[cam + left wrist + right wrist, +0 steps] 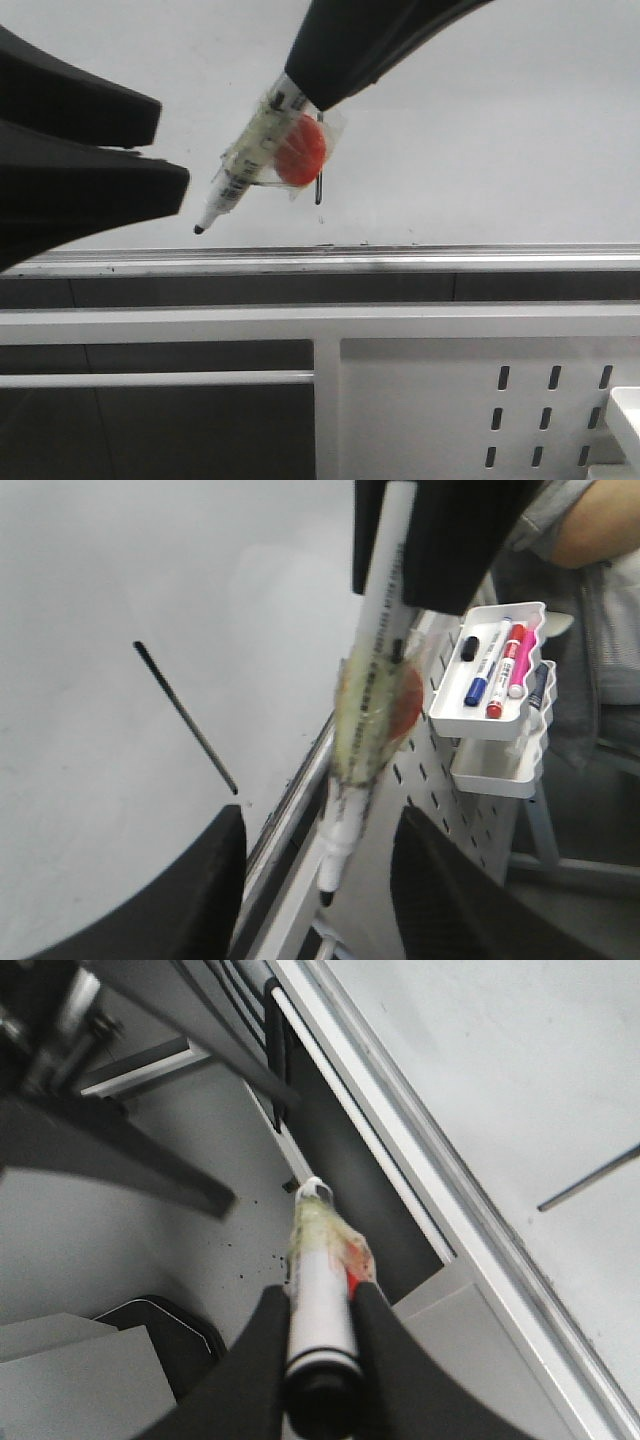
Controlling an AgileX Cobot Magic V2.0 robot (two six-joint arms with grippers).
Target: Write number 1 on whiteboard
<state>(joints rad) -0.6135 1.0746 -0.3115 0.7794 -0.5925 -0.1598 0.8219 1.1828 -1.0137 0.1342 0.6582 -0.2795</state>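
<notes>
On the whiteboard [520, 130], the number 1 [319, 190] sits at 3 o'clock from the light, stiff marker [245, 170], best held mid-barrel, which the right fingers [320, 1310] clamp while the left fingers [320, 880] gape empty.

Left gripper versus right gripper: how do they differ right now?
The right gripper is shut on the marker; the left gripper stands open and holds nothing. In the front view the right one comes down from above, the left one reaches in from the side. Both have black fingers.
</notes>
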